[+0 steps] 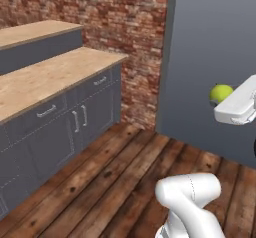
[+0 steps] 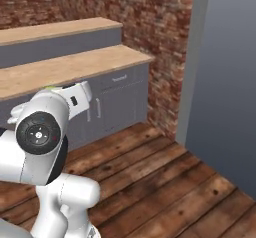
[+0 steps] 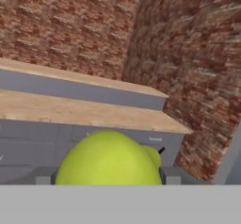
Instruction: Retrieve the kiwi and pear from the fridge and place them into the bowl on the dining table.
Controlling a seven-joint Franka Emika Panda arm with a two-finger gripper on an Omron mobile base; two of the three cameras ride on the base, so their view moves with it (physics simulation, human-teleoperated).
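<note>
The pear (image 3: 110, 159), bright yellow-green and round, sits between the two dark fingertips of my gripper (image 3: 108, 177), which is shut on it. In the left base view the pear (image 1: 220, 93) pokes out beside the white hand at the right edge, held high above the floor. Behind it rises the plain dark grey side of the fridge (image 1: 215, 52), which also stands at the right of the right base view as the fridge (image 2: 227, 82). The kiwi, the bowl and the dining table are out of view.
Wall counters with light wood tops and handled grey drawers (image 1: 55, 77) run along the left in two steps. A red brick wall (image 1: 135, 17) stands behind them. Dark wooden floor (image 1: 115, 182) lies open between the counters and the grey cabinet.
</note>
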